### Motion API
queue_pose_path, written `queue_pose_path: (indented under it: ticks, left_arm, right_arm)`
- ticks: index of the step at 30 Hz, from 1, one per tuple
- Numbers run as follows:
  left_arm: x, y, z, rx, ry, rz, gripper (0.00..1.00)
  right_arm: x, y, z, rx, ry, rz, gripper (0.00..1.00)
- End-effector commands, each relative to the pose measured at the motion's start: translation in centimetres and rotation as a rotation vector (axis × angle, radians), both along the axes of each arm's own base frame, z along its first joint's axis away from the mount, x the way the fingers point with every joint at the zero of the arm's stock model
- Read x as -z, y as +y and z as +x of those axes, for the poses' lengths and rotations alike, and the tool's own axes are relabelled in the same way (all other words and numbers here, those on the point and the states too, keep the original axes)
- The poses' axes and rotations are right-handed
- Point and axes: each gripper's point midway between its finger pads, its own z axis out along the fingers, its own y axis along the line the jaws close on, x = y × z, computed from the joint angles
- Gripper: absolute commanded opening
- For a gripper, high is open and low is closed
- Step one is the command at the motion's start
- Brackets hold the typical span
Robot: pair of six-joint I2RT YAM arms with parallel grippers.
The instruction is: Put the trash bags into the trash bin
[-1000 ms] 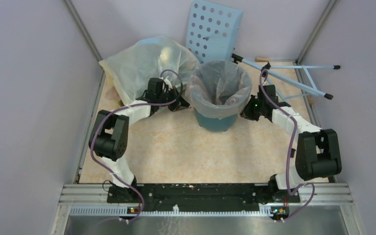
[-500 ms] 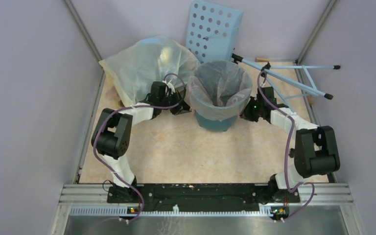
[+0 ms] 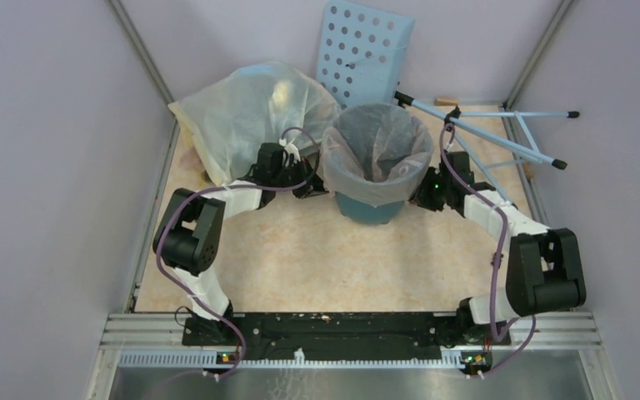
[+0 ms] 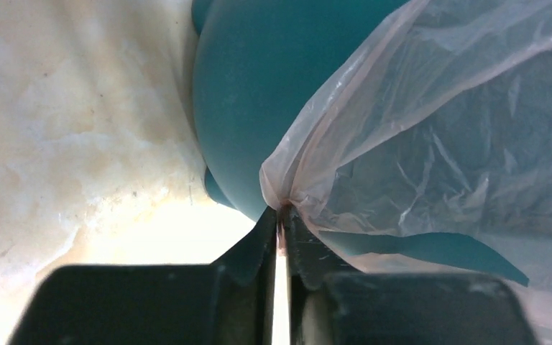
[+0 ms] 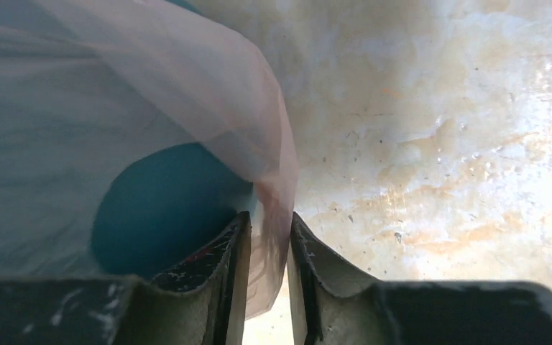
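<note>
The teal-green trash bin [image 3: 368, 207] stands upright at the back middle of the floor. The pale-pink trash bag [image 3: 375, 143] lines it, its edge folded down over the rim. My left gripper [image 3: 315, 185] is at the bin's left side, shut on a pinch of the bag's edge [image 4: 287, 188] against the bin wall [image 4: 251, 86]. My right gripper [image 3: 424, 188] is at the bin's right side. Its jaws stand a little apart, and the bag's edge [image 5: 273, 194] hangs loosely between them beside the bin [image 5: 162, 212].
A big yellowish-clear sack [image 3: 246, 112] bulges at the back left, just behind my left arm. A light-blue panel with holes [image 3: 362, 50] leans on the back wall. A folded light-blue stand [image 3: 500, 125] lies at the back right.
Both grippers have moved down the bin's sides, and the bag's edge now sits lower over the rim. The bag's mouth looks more stretched open.
</note>
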Motion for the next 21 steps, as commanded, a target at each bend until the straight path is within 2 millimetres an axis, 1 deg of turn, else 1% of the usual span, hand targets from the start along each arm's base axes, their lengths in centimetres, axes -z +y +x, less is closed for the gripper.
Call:
queue_pose_path:
  ticks: [1, 2, 4, 6, 9, 11, 12, 15, 17, 19, 20, 21]
  left_arm:
    - [-2.8, 0.8, -0.5, -0.028, -0.09, 0.021, 0.21]
    - [-2.8, 1.2, -0.6, -0.042, -0.088, 0.04, 0.26]
    - [-2.9, 2.0, -0.7, -0.07, -0.088, 0.074, 0.32]
    - [-3.1, 3.1, -0.7, -0.118, -0.086, 0.124, 0.39]
    - [-2.8, 5.0, -1.2, -0.193, -0.058, 0.221, 0.47]
    - [-3.0, 6.1, -1.4, -0.233, -0.061, 0.263, 0.51]
    - [-3.1, 6.6, -1.4, -0.25, -0.064, 0.28, 0.52]
    - [-3.9, 7.4, -1.8, -0.272, -0.08, 0.306, 0.56]
    - [-4.5, 7.8, -2.0, -0.284, -0.088, 0.316, 0.6]
    - [-5.3, 8.0, -2.2, -0.288, -0.099, 0.325, 0.68]
    - [-5.6, 8.2, -2.3, -0.292, -0.1, 0.331, 0.7]
    - [-6.1, 8.3, -2.3, -0.297, -0.106, 0.335, 0.72]
  right_arm:
    - [-3.7, -1.6, -0.1, 0.024, -0.085, -0.088, 0.33]
    - [-4.0, -2.6, -0.4, 0.047, -0.08, -0.122, 0.39]
    - [-4.6, -4.4, -1.3, 0.088, -0.059, -0.177, 0.51]
    - [-5.7, -6.0, -1.6, 0.102, -0.07, -0.243, 0.56]
    - [-9.1, -7.9, -1.8, 0.116, -0.131, -0.336, 0.63]
    - [-11.8, -8.6, -1.9, 0.118, -0.189, -0.369, 0.65]
    - [-13.4, -8.6, -1.8, 0.111, -0.228, -0.373, 0.65]
    - [-19.0, -7.9, -1.2, 0.085, -0.369, -0.344, 0.6]
    - [-22.5, -6.8, -0.7, 0.059, -0.45, -0.309, 0.53]
    - [-25.2, -5.4, -0.2, 0.013, -0.502, -0.296, 0.43]
    - [-26.3, -4.3, 0.1, -0.027, -0.519, -0.289, 0.37]
    - [-26.9, -3.2, 0.4, -0.07, -0.526, -0.28, 0.27]
